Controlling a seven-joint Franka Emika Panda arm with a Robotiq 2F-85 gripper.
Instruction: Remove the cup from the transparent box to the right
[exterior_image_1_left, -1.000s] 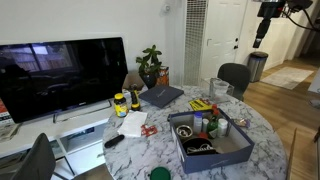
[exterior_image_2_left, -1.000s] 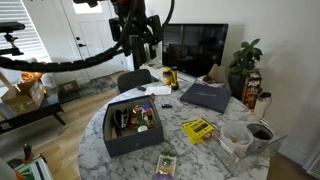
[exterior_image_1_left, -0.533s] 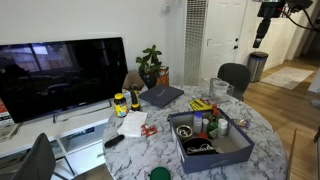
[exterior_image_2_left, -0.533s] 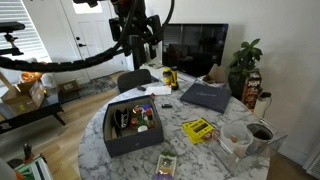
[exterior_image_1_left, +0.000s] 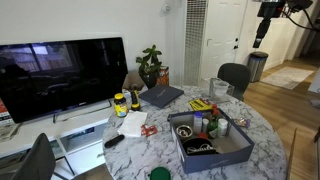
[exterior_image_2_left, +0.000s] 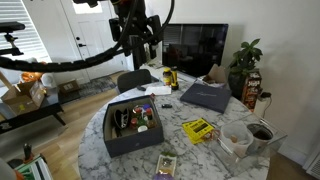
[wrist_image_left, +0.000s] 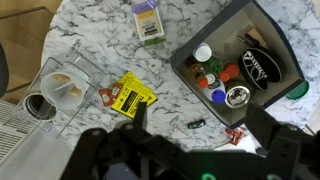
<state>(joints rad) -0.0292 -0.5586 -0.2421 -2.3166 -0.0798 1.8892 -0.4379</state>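
The transparent box (wrist_image_left: 88, 68) stands near the table's edge, with a pale cup (wrist_image_left: 66, 88) inside it. Both also show in an exterior view, box (exterior_image_2_left: 226, 146) and cup (exterior_image_2_left: 237, 134), and small in the other exterior view (exterior_image_1_left: 220, 88). My gripper (wrist_image_left: 198, 125) is open and empty. It hangs high above the marble table, well away from the box, over bare tabletop between a yellow packet (wrist_image_left: 130, 94) and the dark tray (wrist_image_left: 262, 22). It shows high up in both exterior views (exterior_image_1_left: 260, 35) (exterior_image_2_left: 143, 45).
A dark mug (wrist_image_left: 37, 104) stands inside the box. The dark blue-grey tray (exterior_image_2_left: 112, 143) holds several bottles and jars. A dark lid (exterior_image_2_left: 206, 96), a small green packet (wrist_image_left: 147, 20), a plant (exterior_image_2_left: 244, 62), a TV (exterior_image_1_left: 60, 75) and chairs (exterior_image_1_left: 235, 75) surround the table.
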